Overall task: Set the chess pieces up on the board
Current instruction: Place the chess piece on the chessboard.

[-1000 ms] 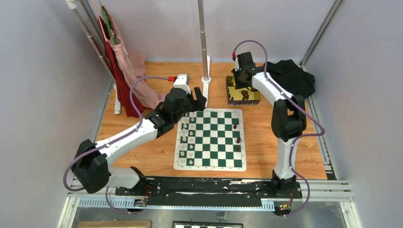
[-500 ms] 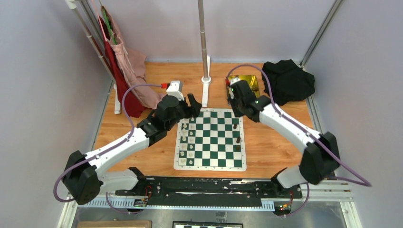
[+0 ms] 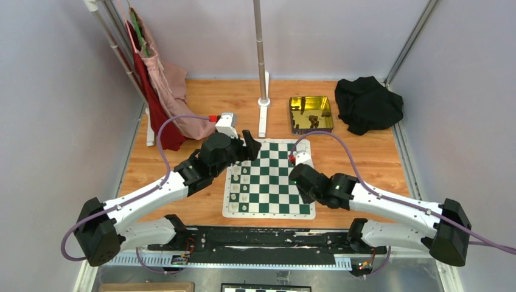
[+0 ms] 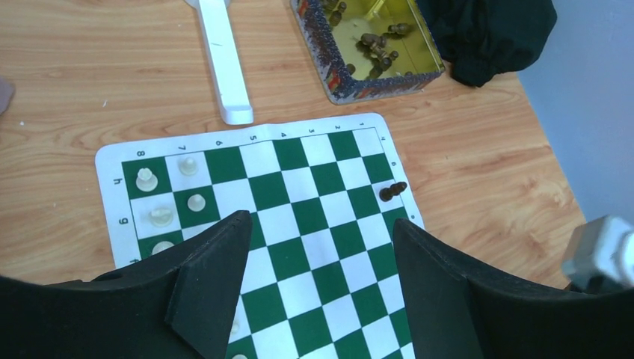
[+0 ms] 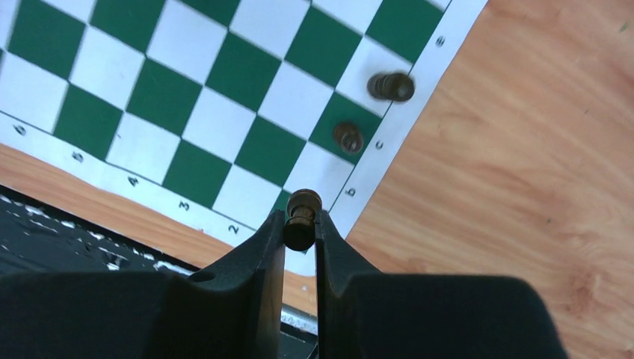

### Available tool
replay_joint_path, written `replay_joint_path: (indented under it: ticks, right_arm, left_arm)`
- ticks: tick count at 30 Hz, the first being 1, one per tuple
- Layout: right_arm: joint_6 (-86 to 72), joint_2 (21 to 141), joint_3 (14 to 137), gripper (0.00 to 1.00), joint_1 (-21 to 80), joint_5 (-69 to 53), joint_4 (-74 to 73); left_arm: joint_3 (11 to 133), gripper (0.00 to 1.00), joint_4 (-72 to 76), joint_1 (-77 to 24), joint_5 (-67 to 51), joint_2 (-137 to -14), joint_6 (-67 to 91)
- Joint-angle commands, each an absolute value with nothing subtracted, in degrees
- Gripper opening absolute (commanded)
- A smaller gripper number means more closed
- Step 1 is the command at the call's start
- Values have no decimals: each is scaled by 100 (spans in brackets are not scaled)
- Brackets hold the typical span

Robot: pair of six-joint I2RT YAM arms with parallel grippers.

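The right gripper (image 5: 300, 233) is clamping a dark brown rook (image 5: 303, 213) and hovering over the chessboard (image 5: 247, 71) at its near right corner. I'd be lowering it straight down, upright, centred on one square and clear of the neighbouring brown piece (image 5: 348, 137). The left gripper (image 4: 318, 224) is gaping wide, empty.
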State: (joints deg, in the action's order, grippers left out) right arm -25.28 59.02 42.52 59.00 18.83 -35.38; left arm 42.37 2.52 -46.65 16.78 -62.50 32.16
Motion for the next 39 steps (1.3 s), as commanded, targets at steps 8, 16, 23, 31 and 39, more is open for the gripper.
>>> replay_joint_path:
  ticks: [8, 16, 23, 31, 39]
  right_arm:
    - [-4001, 5886, 3360, 0, 6680, 2216, -3653]
    - [-4028, 6043, 3059, 0, 6680, 2082, -3267]
    - [-3895, 6340, 3183, 0, 6681, 1992, -3048]
    - [-3911, 6500, 3131, 0, 6680, 1868, -2914]
    - [-3920, 6432, 3106, 44, 6688, 1833, -2958]
  left_arm:
    - [4157, 75, 308, -4799, 1892, -6189, 3259]
    - [4157, 74, 325, -4823, 1907, -6267, 3276]
    - [4166, 75, 334, -4847, 1929, -6347, 3279]
    - [4122, 74, 334, -4852, 1959, -6322, 3280]
    - [4104, 76, 334, -4869, 1951, -6325, 3288]
